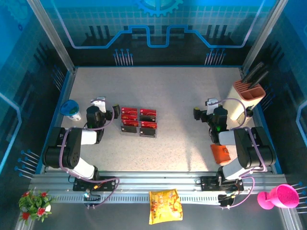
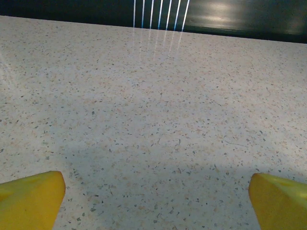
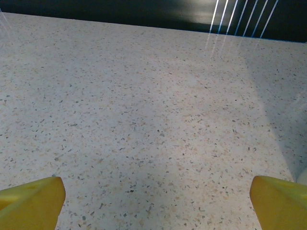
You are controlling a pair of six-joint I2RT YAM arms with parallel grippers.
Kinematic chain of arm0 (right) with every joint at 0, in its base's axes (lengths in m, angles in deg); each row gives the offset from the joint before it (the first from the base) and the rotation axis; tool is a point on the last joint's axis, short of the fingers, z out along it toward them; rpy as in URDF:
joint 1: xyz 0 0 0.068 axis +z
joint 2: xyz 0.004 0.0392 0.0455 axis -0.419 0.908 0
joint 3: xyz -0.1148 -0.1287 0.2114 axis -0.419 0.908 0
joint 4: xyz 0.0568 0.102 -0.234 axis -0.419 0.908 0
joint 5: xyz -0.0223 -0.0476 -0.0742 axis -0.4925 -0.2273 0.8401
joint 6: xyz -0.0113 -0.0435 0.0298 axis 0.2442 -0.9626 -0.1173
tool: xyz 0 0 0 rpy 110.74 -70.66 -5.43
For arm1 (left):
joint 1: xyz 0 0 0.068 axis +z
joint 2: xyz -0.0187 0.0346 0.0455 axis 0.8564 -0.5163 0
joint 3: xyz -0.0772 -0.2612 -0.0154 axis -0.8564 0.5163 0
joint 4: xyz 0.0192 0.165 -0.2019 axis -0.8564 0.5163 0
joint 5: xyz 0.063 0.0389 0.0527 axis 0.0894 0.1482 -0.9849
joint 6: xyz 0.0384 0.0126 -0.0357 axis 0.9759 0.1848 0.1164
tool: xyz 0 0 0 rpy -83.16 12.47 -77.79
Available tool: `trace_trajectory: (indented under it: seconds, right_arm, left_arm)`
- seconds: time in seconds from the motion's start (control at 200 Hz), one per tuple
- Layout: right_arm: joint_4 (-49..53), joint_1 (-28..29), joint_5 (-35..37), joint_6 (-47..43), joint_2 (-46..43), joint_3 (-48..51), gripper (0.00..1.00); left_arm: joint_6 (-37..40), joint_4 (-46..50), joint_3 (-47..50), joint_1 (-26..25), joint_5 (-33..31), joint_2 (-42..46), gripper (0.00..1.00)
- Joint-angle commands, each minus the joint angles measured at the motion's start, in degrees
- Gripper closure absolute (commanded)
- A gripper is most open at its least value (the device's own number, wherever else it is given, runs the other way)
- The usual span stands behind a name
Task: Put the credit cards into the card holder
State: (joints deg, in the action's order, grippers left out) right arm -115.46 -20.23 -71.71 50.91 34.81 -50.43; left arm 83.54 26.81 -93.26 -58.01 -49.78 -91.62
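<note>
From above, the credit cards point(image 1: 138, 121) stand in two columns of clear racks point(image 1: 147, 132) on the left-centre of the speckled table point(image 1: 182, 91), just right of the left gripper point(image 1: 102, 105). A blue cup point(image 1: 71, 110) sits close on that gripper's other side, by the left edge. The orange card holder point(image 1: 221, 154) lies near the right edge on the near side, partly covered by the right arm (whether it lies folded or spread I cannot tell from here). A beige block point(image 1: 246, 98) holding dark handles stands just right of the right gripper point(image 1: 207, 109). A wide stretch of open tabletop separates the racks from the right arm and runs to the far wall. On the rail in front lie a yellow snack bag point(image 1: 164, 206), a pink cup point(image 1: 278, 196) and a small pot of flowers point(image 1: 34, 202). Both arms are folded back, forearms pointing away from their bases. In the left wrist view the left gripper point(image 2: 153, 201) has its jaws spread wide, yellow fingertips point(image 2: 31, 199) at the lower corners over open table. The right wrist view shows the right gripper point(image 3: 153, 201) likewise spread, fingertips point(image 3: 278, 201) well apart above the table, holding nothing.
</note>
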Motion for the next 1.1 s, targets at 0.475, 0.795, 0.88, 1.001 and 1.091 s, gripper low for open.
trace_trajectory:
  seconds: [0.475,0.795,0.88,1.001,1.091]
  right_arm:
    - [-0.8,-0.6,-0.9,-1.0,0.3,-1.1,0.00]
    - [-0.3,-0.8,-1.2,-0.8,0.3,-1.3,0.00]
    - [-0.3,-0.8,-1.2,-0.8,0.4,-1.3,0.00]
    - [-0.6,-0.8,-1.4,-0.8,0.2,-1.1,0.00]
    - [0.0,-0.8,0.4,0.0,-1.0,-1.1,0.00]
  left_arm:
    - [0.9,-2.4,0.8,0.0,1.2,-0.8,0.01]
    - [0.4,-2.0,0.8,0.8,2.4,-0.8,0.01]
    - [0.4,-2.5,0.9,0.8,2.5,-0.7,0.01]
    - [0.3,2.1,-0.7,0.8,2.5,0.7,0.01]
    - [-0.4,-1.4,1.1,0.8,0.8,1.1,0.01]
